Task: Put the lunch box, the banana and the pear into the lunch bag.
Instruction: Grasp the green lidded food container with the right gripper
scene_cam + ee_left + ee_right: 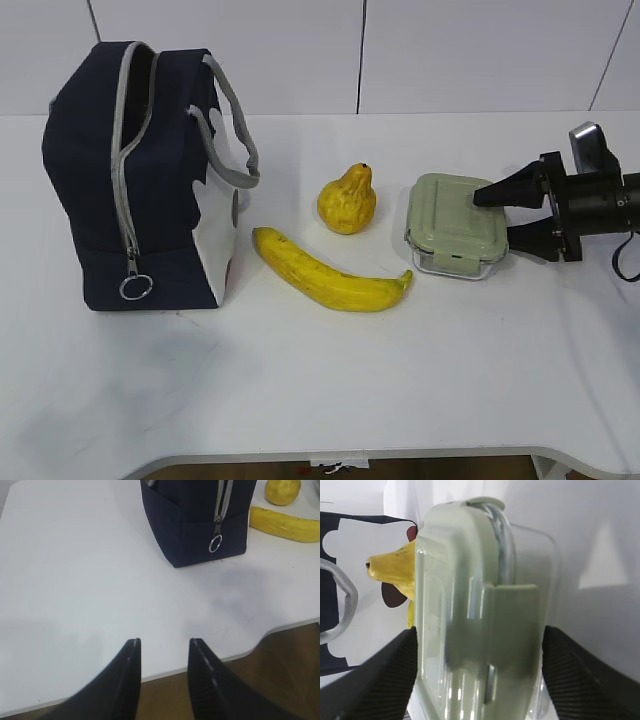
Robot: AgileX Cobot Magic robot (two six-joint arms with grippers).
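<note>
Right claw (503,218) straddles lunch box (455,225); contents unclear.

Probably lab or test room, my guess: bare white tabletop (300,390), plain white panelled wall (450,55) behind, brown wood-look floor (295,680) below edge. No furnishings visible.

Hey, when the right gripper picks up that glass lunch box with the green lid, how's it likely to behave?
The lunch box looks rigid, so it probably won't flex between the open right gripper. Its clear glass walls look smooth and may be slippery against the fingers. Being glass, it is likely heavy for its size and breakable if dropped.
</note>
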